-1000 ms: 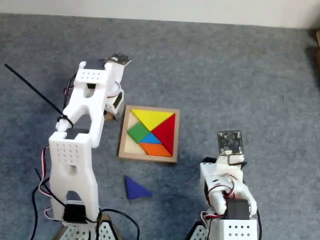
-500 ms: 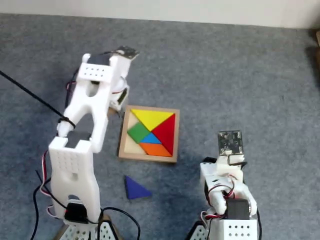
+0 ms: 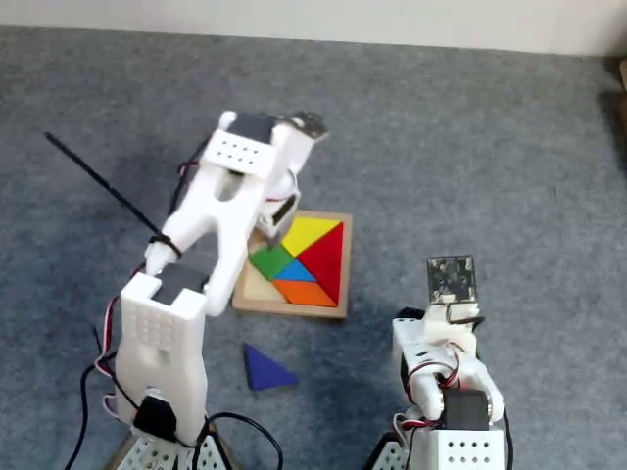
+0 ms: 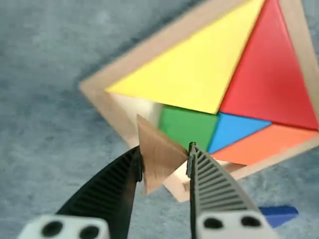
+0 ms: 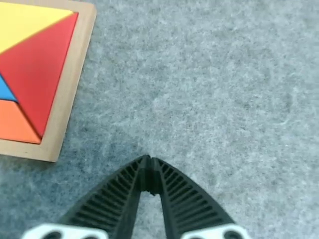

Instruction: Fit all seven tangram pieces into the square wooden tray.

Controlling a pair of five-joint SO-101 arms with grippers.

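Wood-toned triangle (image 4: 158, 158) gripped in your left claw (image 4: 164, 154), you hovered over the tray (image 4: 94, 92) rim. The bare slot (image 4: 137, 105) lay just beyond the tips, between that rim and the green piece (image 4: 187, 127). Farther off, your right claw (image 5: 149, 172), closed on nothing, sat over the grey carpet (image 5: 209, 74) beside the tray. A dark blue triangle (image 3: 265, 369) lay outside, well apart from both.

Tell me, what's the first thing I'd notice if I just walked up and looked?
The bright puzzle: a square wooden tray on the grey carpet, with a big yellow triangle and a red triangle among its pieces. Over the tray's edge, the left arm's fingers pinch a brown triangle. A dark blue triangle lies alone on the carpet, apart from the tray, nearer the arms' bases.
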